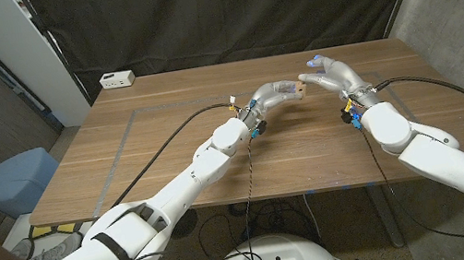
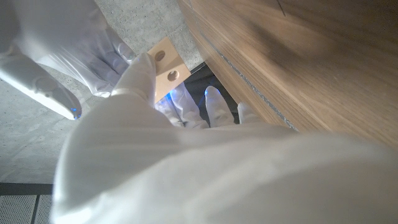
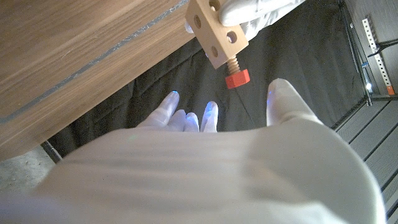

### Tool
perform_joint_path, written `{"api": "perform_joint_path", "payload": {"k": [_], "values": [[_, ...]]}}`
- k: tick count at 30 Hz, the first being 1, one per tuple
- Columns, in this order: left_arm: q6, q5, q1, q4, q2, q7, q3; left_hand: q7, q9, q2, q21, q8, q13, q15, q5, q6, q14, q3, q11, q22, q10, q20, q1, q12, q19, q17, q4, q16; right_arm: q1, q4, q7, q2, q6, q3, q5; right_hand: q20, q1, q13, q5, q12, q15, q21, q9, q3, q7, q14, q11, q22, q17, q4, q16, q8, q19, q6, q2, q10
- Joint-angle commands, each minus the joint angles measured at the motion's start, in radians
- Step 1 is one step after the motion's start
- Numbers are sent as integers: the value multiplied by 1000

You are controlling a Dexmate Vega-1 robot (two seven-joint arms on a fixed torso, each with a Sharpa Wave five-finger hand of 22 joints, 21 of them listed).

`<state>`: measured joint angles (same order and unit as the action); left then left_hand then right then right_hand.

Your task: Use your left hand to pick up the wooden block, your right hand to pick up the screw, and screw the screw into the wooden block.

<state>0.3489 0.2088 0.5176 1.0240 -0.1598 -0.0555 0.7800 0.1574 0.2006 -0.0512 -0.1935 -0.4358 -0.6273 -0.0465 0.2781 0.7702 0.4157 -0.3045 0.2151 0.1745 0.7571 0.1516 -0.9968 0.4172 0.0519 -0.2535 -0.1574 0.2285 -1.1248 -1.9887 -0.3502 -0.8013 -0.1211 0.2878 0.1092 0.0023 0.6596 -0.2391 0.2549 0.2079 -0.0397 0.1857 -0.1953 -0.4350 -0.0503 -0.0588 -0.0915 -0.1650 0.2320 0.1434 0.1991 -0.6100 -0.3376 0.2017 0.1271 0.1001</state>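
My left hand (image 1: 275, 97) holds the pale wooden block (image 1: 300, 91) up above the middle of the table. In the right wrist view the block (image 3: 214, 34) shows round holes, and a screw with a red head (image 3: 237, 78) sticks out of one face, its thread partly inside. My right hand (image 1: 331, 74) hovers just beside the block, fingers spread and apart from the screw, holding nothing. The left wrist view shows the block (image 2: 166, 68) gripped past my left hand (image 2: 186, 155), with the right hand's fingers (image 2: 62, 56) close to it.
The wooden table (image 1: 231, 181) has a faint taped rectangle (image 1: 124, 156) across most of its width. A white box (image 1: 117, 79) lies at the back left corner. A blue bin (image 1: 11, 179) stands off the table's left side. Black curtains hang behind.
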Motion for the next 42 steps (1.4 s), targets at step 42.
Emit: {"api": "perform_joint_path", "payload": {"k": [42], "values": [[6, -11, 1, 12, -6, -10, 7, 9, 16, -27, -5, -7, -7, -82, 3, 45, 7, -4, 0, 5, 7, 3, 13, 3, 4, -2, 6, 1, 133, -215, 272, -306, -305, -8, 5, 60, 79, 5, -10, 2, -70, 2, 2, -38, 31, 16, -20, -5, -24, 29, -2, 24, 20, 75, -23, -36]]}}
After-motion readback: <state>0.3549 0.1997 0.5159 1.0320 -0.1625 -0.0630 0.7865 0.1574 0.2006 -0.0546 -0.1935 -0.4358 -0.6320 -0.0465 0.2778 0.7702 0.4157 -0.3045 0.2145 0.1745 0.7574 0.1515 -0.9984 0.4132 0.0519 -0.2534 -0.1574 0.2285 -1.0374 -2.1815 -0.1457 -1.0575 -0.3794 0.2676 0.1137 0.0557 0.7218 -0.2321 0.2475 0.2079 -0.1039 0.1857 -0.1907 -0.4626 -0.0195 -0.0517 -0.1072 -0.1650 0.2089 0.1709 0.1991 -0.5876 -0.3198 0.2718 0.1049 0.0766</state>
